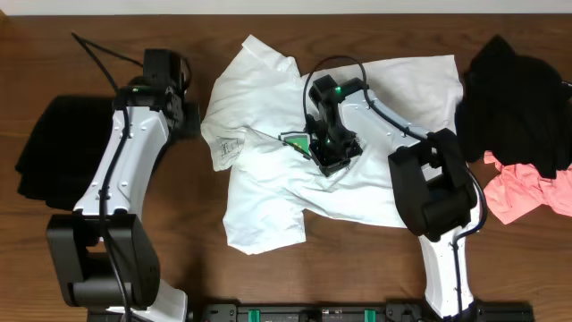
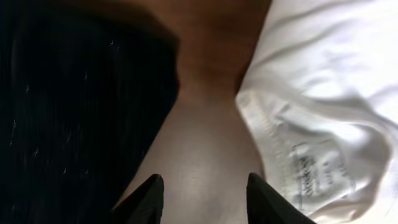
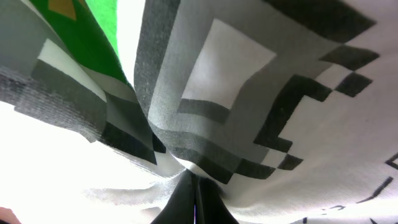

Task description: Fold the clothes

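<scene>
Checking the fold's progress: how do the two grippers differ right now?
The left gripper is open and empty over the table; the right gripper is shut, pinching the white T-shirt at its print. The left sits beside the shirt's neck label, the right mid-shirt. Both point downward.

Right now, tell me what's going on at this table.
Two robot arms are working on folding clothes. The right gripper is pinched shut on the white T-shirt at its printed middle, bunching the fabric there. The left gripper is open and empty, over bare table between a black garment and the shirt's collar edge. A black pile and a pink garment lie off to the right. The shirt is rumpled, not yet folded.
</scene>
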